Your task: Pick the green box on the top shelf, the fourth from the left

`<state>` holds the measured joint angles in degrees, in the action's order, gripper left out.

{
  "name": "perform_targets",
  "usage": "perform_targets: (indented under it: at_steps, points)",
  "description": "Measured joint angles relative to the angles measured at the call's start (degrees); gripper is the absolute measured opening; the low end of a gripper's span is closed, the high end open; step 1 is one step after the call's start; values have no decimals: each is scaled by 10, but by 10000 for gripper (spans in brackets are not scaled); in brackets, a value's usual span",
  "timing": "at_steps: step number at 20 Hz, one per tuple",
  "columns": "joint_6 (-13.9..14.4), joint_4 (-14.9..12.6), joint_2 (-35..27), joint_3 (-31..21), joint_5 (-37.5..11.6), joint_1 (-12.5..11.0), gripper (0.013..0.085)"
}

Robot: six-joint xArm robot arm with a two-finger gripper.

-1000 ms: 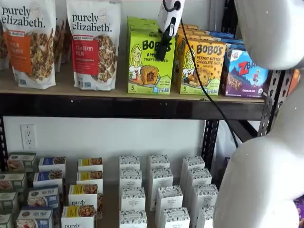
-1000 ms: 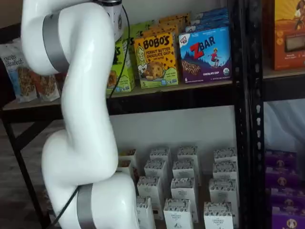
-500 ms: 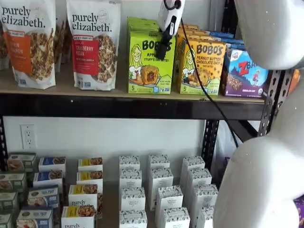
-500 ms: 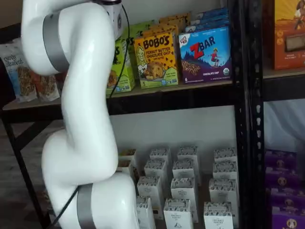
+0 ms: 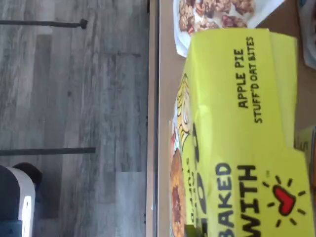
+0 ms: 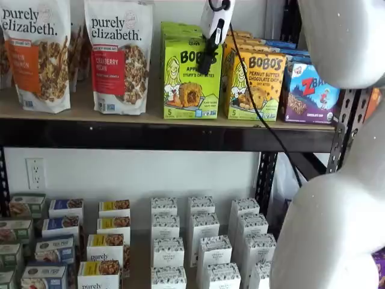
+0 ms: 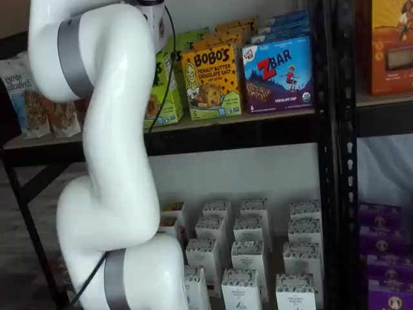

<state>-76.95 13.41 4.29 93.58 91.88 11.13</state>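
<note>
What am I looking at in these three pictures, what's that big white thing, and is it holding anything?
The big white thing is a robot arm. Two pictures come from fixed cameras facing the shelves; the third from a camera on the arm's wrist, looking down and turned sideways. On the top shelf stand granola bags, a green box of apple pie oat bites, a yellow-orange Bobo's box and a blue ZBar box. The gripper, white with black fingers, hangs over the green box's top front edge and is shut on it. The box fills much of the right half of the wrist view.
</note>
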Motion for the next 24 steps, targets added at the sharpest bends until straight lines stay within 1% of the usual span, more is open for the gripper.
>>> perform_targets:
  at_steps: [4, 12, 15, 19, 24]
  points:
    - [-1, 11, -1, 8, 17, -3, 250]
    - [0, 20, 18, 2, 38, -7, 250]
    - [-2, 29, 32, -9, 47, -12, 250]
    - [-6, 48, 59, -32, 49, -19, 250]
    - [-4, 53, 87, -56, 50, -19, 250]
